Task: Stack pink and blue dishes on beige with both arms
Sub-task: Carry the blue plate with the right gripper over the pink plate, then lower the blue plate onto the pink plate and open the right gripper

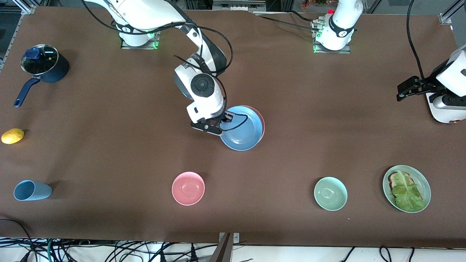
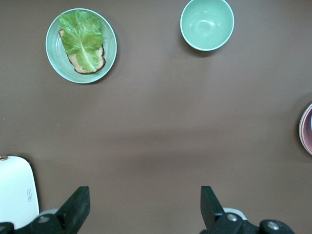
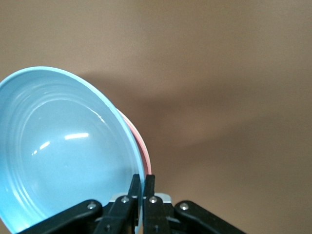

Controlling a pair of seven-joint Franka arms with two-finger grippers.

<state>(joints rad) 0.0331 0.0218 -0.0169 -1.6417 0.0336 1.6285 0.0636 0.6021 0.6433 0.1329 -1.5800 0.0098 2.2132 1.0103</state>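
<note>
A: Where is the blue dish (image 1: 240,129)?
B: At mid-desk, over the pink dish (image 1: 260,122). The right hand (image 1: 221,125) pinches its rim, probably to place it squarely.
A: And the left hand (image 2: 144,207)?
B: It waits with fingers spread, over the left arm's end of the desk (image 1: 327,109).

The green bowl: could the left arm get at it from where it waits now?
Probably yes. The left end effector waits open over bare table at the left arm's end, and nothing stands between it and the green bowl; the lettuce plate sits beside, apart.
</note>
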